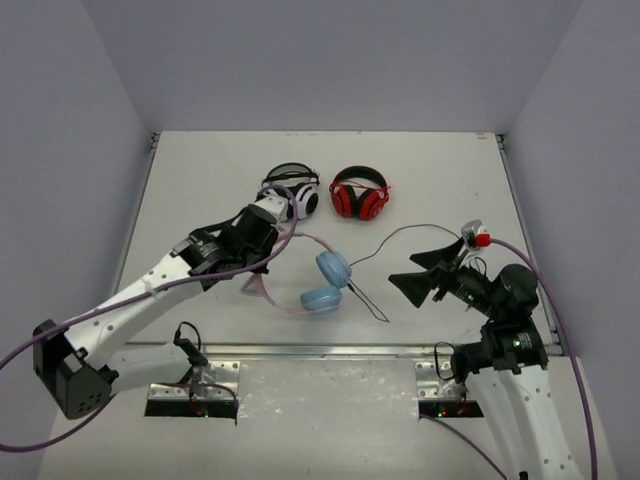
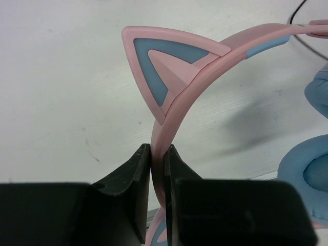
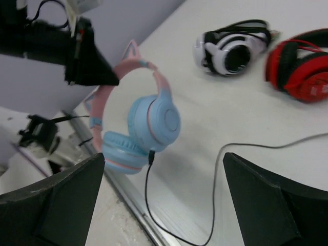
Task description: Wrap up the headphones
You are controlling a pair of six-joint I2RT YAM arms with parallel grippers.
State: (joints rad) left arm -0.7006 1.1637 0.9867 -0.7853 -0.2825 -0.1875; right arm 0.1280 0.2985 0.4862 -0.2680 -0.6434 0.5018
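Item: cat-ear headphones [image 1: 330, 275], near table edge; pink headband [image 2: 215, 64] pinched by left gripper [image 2: 158, 154]. Right gripper [image 1: 408, 273] spread, empty, beside loose cable [image 1: 400, 234]. Step: anchoring. Next, probably: catching cable for winding.

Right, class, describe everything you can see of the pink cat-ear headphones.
The headphones have a pink plastic-looking headband with pink-and-blue cat ears, light blue padded ear cups and a thin black cable plugged into one cup, trailing loose over the table. The left gripper is shut on the headband beside one ear; the cups sit near the table's front edge.
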